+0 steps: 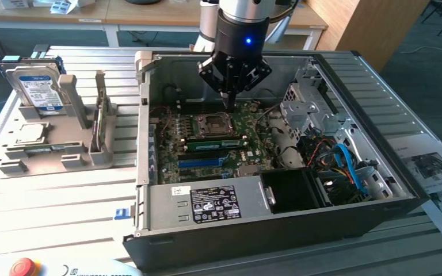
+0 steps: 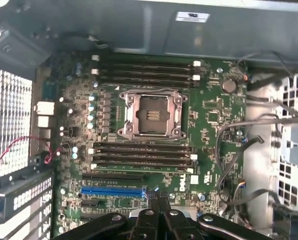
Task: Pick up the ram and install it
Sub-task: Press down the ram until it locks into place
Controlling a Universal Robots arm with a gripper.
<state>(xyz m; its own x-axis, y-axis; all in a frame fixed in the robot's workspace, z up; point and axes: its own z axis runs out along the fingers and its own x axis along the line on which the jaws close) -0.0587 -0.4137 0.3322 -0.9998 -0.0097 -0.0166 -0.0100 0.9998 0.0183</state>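
Green RAM stick (image 1: 216,142) already seated beside the CPU socket (image 1: 209,124), gripper (image 1: 228,102) pressed together, empty, hovering above motherboard (image 1: 236,152).

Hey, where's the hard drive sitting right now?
In the exterior view the hard drive stands upright in the grey holder at the view's far left, outside the computer case, just behind the processor chip.
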